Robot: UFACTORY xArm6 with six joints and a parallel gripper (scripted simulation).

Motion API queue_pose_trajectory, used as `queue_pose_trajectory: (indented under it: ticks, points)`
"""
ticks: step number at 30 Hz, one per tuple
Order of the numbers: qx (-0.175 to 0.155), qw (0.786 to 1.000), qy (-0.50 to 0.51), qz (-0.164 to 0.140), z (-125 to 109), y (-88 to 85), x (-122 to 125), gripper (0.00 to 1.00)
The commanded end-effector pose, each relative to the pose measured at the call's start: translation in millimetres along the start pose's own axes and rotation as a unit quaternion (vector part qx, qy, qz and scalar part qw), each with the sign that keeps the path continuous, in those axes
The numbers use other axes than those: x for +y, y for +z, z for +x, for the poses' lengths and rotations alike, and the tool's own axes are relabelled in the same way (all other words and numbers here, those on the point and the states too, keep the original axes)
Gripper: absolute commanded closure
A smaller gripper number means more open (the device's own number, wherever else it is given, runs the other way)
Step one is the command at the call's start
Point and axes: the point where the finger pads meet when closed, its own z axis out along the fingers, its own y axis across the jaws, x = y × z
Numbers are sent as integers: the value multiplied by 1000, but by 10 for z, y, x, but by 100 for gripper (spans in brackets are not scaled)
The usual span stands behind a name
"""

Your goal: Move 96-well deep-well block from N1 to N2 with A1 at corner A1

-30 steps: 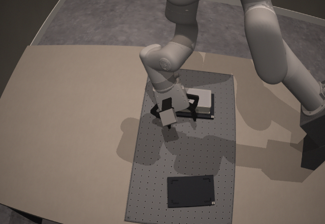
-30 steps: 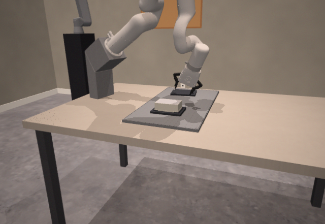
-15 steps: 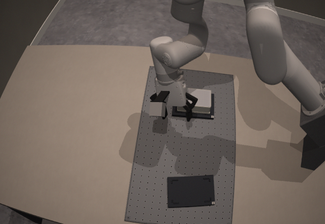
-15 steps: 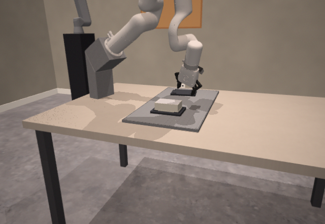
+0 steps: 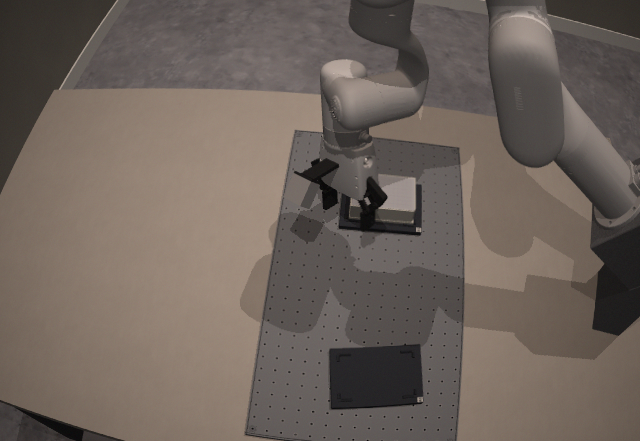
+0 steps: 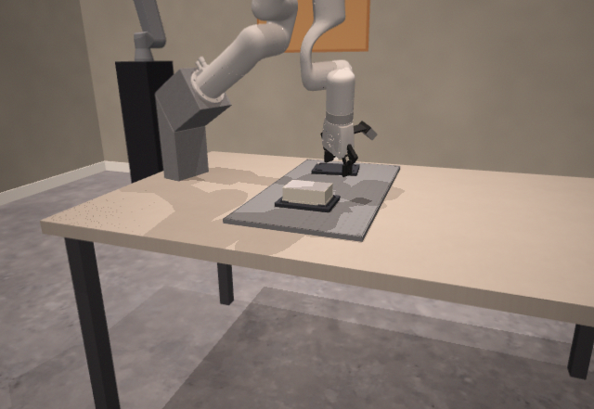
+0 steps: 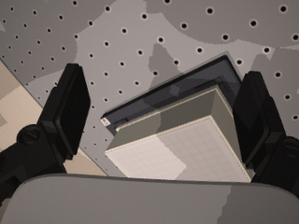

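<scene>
Going by exterior view, near to far. Breadboard plate on table. Nearest on it – plate nest N1 with deep-well block sitting flat inside, untouched. Just above block – gripper, fingers spread wide, nothing held between them, hovering over block's right end. Farther back, plate nest N2, bare – partly hidden behind gripper.
</scene>
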Motion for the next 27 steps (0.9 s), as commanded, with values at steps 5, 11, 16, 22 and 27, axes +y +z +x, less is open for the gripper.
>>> queue_pose_trajectory:
  ticks: [5,11,16,22,27]
  points:
    - [5,989,134,-58,-250,-123,100,0]
    - [1,972,218,-89,-434,-196,112,0]
    - [-3,959,263,-106,-574,-249,103,0]
    - [-11,930,342,-133,-785,-328,63,0]
    - [-17,906,394,-151,-947,-386,11,0]
